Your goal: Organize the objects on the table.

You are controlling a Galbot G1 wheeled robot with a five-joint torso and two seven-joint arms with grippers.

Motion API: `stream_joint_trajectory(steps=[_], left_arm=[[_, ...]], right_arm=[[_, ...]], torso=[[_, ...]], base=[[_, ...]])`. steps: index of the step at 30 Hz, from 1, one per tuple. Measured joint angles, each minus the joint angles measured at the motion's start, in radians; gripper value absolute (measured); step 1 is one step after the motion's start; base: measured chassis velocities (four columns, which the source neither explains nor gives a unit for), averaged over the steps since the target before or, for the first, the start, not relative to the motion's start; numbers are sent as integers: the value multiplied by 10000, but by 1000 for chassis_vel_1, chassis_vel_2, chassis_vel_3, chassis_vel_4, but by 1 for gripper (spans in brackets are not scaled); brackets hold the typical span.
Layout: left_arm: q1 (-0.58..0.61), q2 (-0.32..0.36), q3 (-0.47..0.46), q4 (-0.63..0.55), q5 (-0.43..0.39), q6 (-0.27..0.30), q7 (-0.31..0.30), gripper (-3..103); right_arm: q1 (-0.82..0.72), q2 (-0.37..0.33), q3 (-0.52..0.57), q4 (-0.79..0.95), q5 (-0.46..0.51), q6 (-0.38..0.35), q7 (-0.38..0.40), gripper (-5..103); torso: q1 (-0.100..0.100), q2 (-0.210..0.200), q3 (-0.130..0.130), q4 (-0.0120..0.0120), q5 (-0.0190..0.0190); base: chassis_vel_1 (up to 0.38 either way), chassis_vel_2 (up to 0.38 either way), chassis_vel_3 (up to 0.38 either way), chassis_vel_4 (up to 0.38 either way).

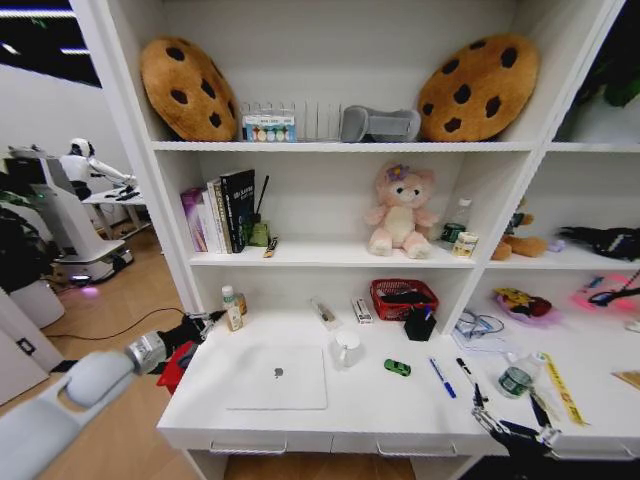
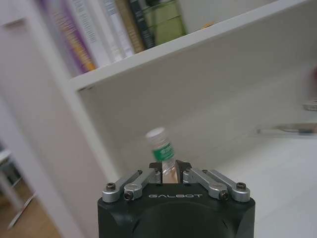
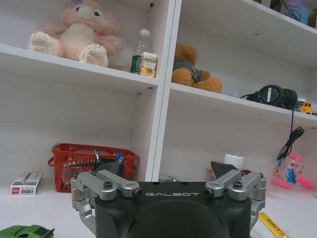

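Two cookie-shaped cushions (image 1: 188, 87) lean on the top shelf. A pink plush toy (image 1: 401, 210) sits on the middle shelf, books (image 1: 220, 213) stand at its left end, and a red basket (image 1: 403, 297) rests below.

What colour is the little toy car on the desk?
Green. The toy car shows best in the head view, lying between the white mug and the pens.
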Motion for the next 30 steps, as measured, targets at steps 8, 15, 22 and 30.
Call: stream_joint_trajectory(steps=[8, 15, 22, 30], left_arm=[[2704, -3042, -2607, -2232, 264, 869, -1780, 47], [4332, -5005, -3339, -3814, 734, 688, -962, 75], [4607, -5539, -3630, -4855, 606, 929, -865, 96], [4925, -6067, -3877, -5232, 776, 1168, -714, 100]], right_arm=[[72, -324, -137, 395, 84, -676, 361, 100], [50, -435, -515, 763, -27, -1057, 492, 100], [28, -506, -894, 1075, -218, -1109, 486, 100], [-34, -664, -1003, 982, -205, -956, 439, 100]], torso=[[0, 0, -1, -7, 2], [-1, 1, -2, -6, 5], [-1, 1, -1, -10, 1], [-1, 1, -1, -7, 1]], base=[[0, 0, 0, 0], [0, 0, 0, 0], [0, 0, 0, 0], [0, 0, 0, 0]])
